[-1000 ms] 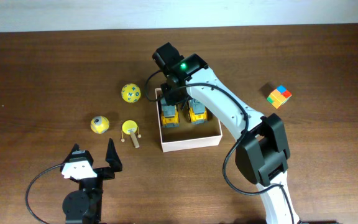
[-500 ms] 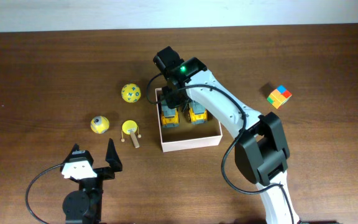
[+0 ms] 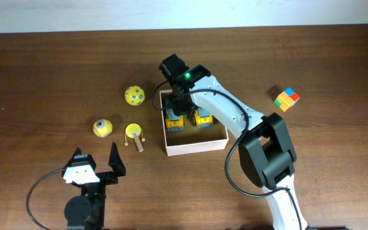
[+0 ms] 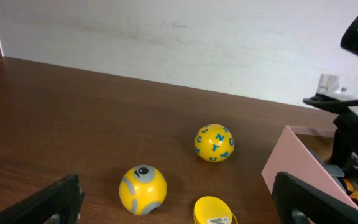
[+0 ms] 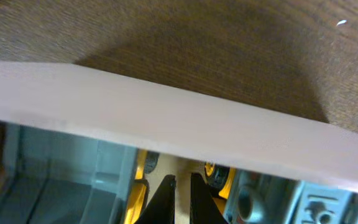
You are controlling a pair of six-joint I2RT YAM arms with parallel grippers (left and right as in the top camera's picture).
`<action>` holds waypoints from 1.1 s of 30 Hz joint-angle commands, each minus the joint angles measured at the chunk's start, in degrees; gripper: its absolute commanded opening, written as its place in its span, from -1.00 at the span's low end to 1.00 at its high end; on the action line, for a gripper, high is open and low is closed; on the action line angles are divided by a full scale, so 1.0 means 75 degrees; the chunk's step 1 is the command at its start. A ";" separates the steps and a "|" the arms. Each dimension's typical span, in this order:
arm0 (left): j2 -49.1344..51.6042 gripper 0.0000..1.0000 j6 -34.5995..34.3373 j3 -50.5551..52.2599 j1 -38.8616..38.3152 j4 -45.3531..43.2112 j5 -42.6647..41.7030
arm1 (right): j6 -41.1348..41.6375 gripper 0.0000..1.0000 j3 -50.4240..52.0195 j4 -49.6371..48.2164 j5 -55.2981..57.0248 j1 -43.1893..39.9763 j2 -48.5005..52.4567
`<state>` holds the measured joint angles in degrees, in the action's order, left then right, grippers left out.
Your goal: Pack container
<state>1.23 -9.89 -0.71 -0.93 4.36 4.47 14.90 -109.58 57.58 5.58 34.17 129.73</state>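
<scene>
White-walled square cardboard container (image 3: 197,145) sits mid-table; my right gripper (image 5: 180,194), tips pressed together and empty, hangs among its yellow toy trucks (image 3: 203,117); I'd lift straight up, clear of the wall; left gripper (image 3: 96,154) spread.

Box (image 3: 197,145): left truck (image 3: 174,120), right truck (image 3: 202,118) inside, abreast. Left of box: far ball (image 3: 134,95), near ball (image 3: 103,128), mallet (image 3: 135,133). Right, apart: cube (image 3: 287,98).

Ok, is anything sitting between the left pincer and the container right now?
Yes. The yellow toy with a wooden handle lies between the left pincer and the container, close to the container's left wall. The one-eyed yellow ball sits further left, off that line.
</scene>
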 commanded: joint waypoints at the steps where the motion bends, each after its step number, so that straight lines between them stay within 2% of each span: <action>1: -0.0032 0.98 0.0125 0.0023 0.0047 0.0026 -0.0082 | 0.0017 -0.89 0.0178 -0.0076 0.0154 -0.0099 0.0157; 33: -0.0032 0.99 0.0125 0.0023 0.0047 0.0026 -0.0082 | -0.0157 -0.88 0.0425 -0.0280 0.0125 -0.0574 0.0157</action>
<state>1.23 -9.89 -0.71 -0.93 4.36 4.47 14.33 -106.85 55.44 5.58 30.28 129.84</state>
